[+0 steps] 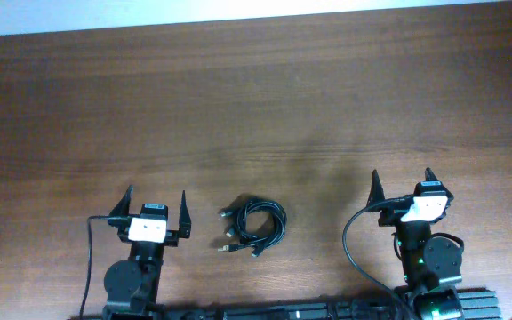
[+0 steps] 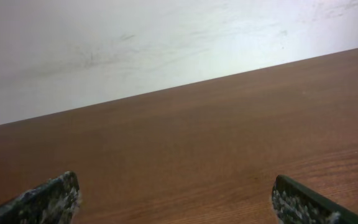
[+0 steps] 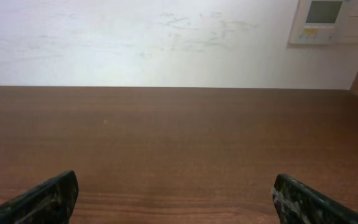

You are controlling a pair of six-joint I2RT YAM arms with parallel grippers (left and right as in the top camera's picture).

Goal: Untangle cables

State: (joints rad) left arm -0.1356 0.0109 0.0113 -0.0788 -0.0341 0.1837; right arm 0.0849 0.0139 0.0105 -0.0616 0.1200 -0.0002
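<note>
The cables (image 1: 254,226) lie in one small black coil with loose plug ends on the wooden table (image 1: 256,107), near its front edge, between the two arms. My left gripper (image 1: 156,203) stands open to the left of the coil, a short gap away. My right gripper (image 1: 400,182) stands open farther off to the right. In the left wrist view only bare wood shows between the fingertips (image 2: 55,199) of the left gripper (image 2: 176,199). The right gripper (image 3: 176,196) likewise frames bare wood, and the cables are out of both wrist views.
A pale wall (image 2: 135,43) rises behind the table's far edge. A white wall panel (image 3: 328,22) hangs at the upper right in the right wrist view. Thick black robot wires (image 1: 356,249) run by each arm base.
</note>
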